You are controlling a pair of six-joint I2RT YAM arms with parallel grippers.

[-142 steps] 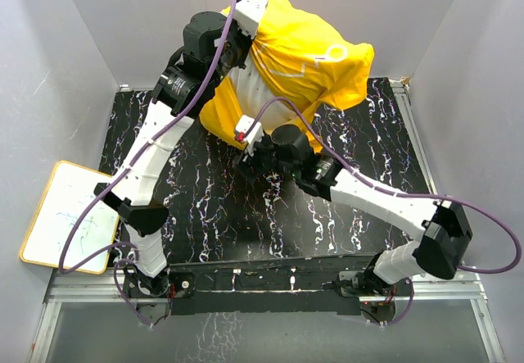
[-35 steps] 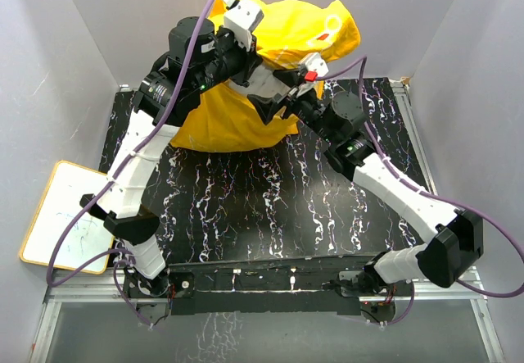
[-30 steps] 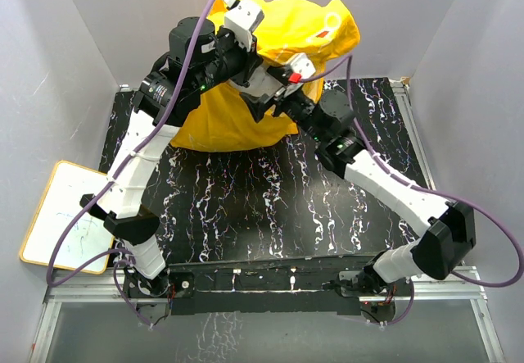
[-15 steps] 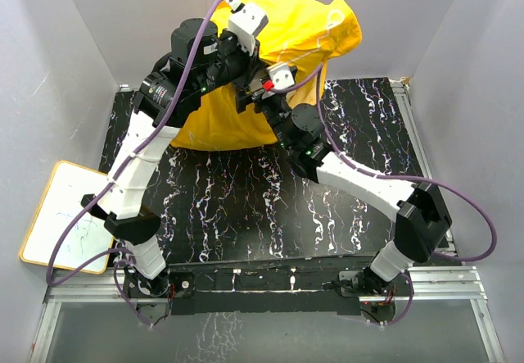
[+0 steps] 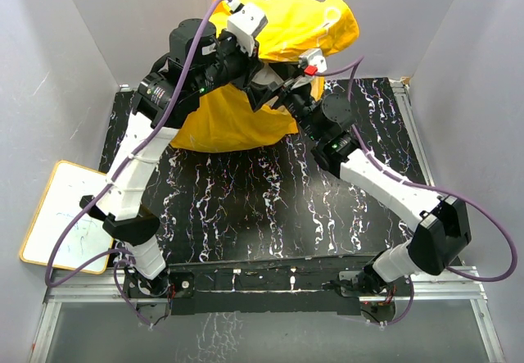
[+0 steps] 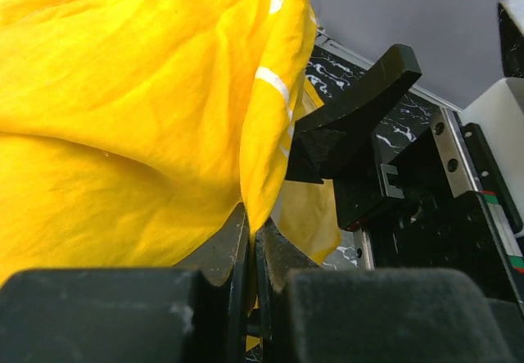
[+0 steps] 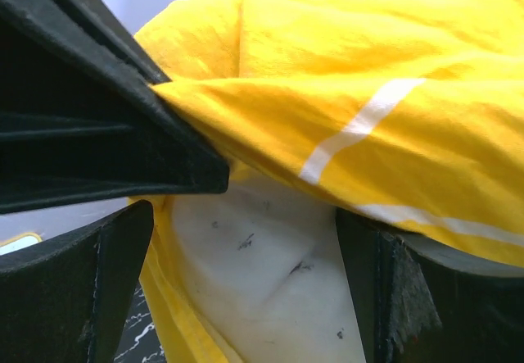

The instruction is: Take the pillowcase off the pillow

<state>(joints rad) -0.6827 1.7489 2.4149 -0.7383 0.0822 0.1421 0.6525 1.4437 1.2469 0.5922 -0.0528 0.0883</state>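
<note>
The yellow pillowcase (image 5: 286, 19) hangs lifted over the table's back edge, its lower part draped on the table. My left gripper (image 5: 255, 61) is shut on a fold of its open edge, as the left wrist view (image 6: 250, 230) shows. A little of the off-white pillow (image 5: 264, 76) shows in the opening. My right gripper (image 5: 281, 93) is at that opening, beside the left one. In the right wrist view it (image 7: 262, 297) is open, with the speckled pillow (image 7: 270, 281) between its fingers (image 7: 115, 289) and the pillowcase (image 7: 368, 93) draped above.
The black marbled table (image 5: 246, 199) spreads in front of the arms. A white whiteboard (image 5: 70, 215) lies off the table's left edge. Grey walls close in at the back and both sides. The left gripper's body (image 7: 82, 117) fills the right wrist view's upper left.
The pillowcase has been lifted higher since the oldest frame, and my right gripper rose to its opening. In the last half second the right arm's forearm swung right.
</note>
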